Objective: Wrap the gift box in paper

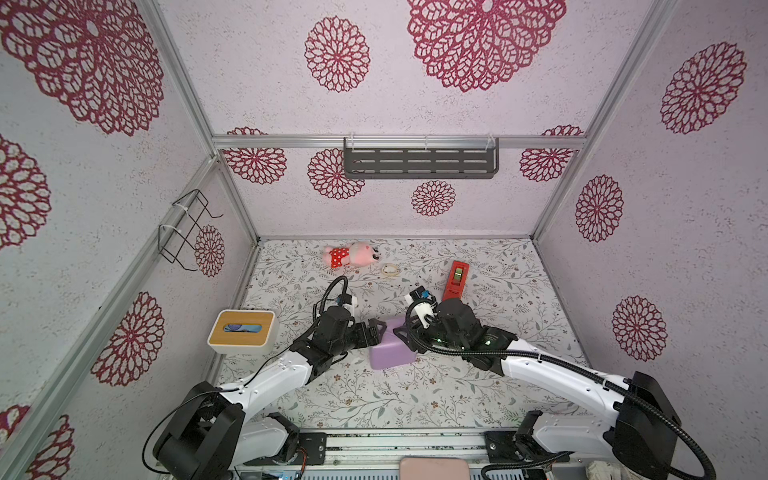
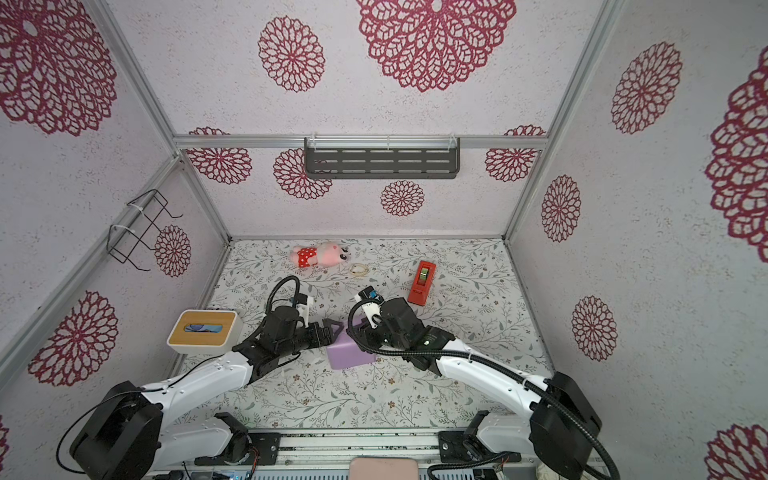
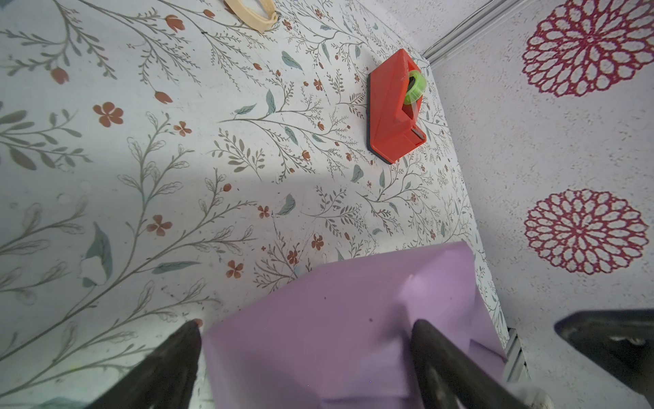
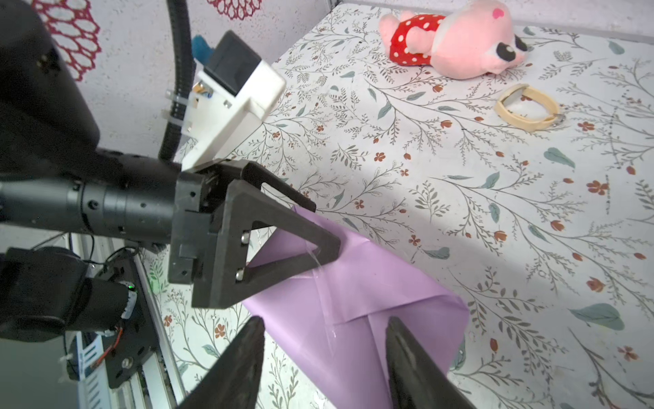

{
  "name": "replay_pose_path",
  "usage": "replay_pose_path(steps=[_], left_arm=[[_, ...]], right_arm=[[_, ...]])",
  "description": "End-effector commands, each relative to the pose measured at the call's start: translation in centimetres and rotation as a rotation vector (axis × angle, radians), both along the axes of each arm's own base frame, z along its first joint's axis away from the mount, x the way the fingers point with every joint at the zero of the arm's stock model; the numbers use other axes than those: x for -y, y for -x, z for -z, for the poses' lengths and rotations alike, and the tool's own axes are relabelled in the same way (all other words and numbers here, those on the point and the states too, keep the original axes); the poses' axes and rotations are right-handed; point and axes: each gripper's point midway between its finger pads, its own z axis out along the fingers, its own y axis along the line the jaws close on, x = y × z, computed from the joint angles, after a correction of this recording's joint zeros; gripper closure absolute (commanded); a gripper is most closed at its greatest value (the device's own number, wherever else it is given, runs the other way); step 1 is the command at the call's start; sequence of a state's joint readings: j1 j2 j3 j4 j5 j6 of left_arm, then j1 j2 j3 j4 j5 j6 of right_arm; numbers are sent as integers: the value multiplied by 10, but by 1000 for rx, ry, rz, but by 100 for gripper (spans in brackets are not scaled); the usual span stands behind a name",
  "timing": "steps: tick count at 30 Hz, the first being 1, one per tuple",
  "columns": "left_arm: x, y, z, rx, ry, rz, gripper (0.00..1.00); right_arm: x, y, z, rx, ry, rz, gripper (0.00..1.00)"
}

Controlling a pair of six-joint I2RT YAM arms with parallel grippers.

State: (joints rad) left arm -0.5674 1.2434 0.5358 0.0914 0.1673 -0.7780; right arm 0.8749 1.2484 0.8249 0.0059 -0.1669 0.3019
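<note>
Gift box: wholly covered by the lilac paper (image 1: 390,354), no face of its own showing. Cream ring (image 3: 259,22): cut by the frame edge in the left wrist view. Pink pad (image 1: 434,468): cropped at the near edge in both top views. Tissue box (image 1: 242,330): contents of its slot too small to tell.

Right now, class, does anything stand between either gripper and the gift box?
Only the lilac paper, wrapped over the gift box and hiding it. The left gripper and right gripper both sit at it; the red tape dispenser lies apart.
</note>
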Motion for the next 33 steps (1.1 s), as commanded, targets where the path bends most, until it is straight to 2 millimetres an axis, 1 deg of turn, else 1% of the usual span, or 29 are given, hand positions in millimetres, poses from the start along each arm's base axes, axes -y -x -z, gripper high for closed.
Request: replay_pose_path(steps=[1,3,5,9,15,20,28,33], left_arm=[[-18,26,46,-143,-119,13,6],[-18,26,47,-146,-120,14,6],[-18,26,46,-145,-119,14,6],[-18,26,47,-146,-121,13,6],[-18,27,46,-146,-120,12,6],[-18,27,46,-144,-123,15,6],[-19,27,47,-143,-124,15,6],[-19,26,47,-143,-125,16,6]], right_arm=[[-4,14,1,-39,-44,-55,53],[-4,19,4,-44,-52,-73,62],[-7,22,5,-52,-60,-89,68],[-16,20,4,-61,-72,-100,75],[-23,13,6,-73,-62,-93,79],[-28,9,9,-86,-53,-86,80],[-26,-8,22,-96,-1,-9,83],[-27,-16,23,-98,-13,22,84]])
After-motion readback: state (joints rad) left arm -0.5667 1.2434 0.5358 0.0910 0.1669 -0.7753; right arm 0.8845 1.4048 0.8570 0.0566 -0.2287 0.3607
